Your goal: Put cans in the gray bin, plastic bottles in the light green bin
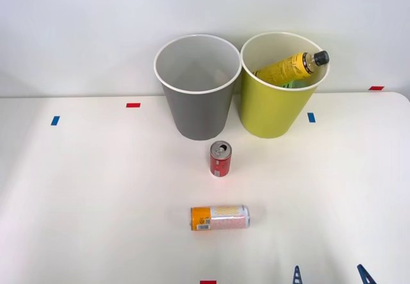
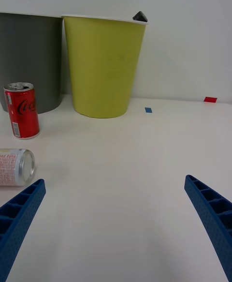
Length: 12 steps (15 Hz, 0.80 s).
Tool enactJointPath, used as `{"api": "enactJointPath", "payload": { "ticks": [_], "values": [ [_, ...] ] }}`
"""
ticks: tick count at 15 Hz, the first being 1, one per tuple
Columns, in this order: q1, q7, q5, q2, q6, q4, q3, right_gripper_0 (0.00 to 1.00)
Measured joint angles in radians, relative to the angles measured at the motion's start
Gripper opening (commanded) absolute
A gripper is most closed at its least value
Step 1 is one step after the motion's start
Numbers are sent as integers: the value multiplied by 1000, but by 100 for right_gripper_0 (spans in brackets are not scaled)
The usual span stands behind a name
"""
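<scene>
Right gripper [image 1: 331, 275] low at the near table edge, right of centre, fingers [image 2: 211, 214] spread wide, nothing between them. Bottle [image 1: 291, 67] sits tilted inside the green bin [image 1: 272, 108], black cap poking over the rim. Gray bin [image 1: 197, 104] just left of it, almost touching, both at the back of the table [image 1: 77, 194]. Red can [image 1: 220, 159] upright in front of the gray bin. Orange can [image 1: 220, 217] lying on its side nearer the robot, apart from the red one, left of the gripper.
</scene>
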Motion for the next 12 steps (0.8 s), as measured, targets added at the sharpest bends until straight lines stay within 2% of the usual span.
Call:
{"api": "enactJointPath", "payload": {
  "ticks": [12],
  "values": [
    [1,0,-2,-1,0,0,0,100]
  ]
}}
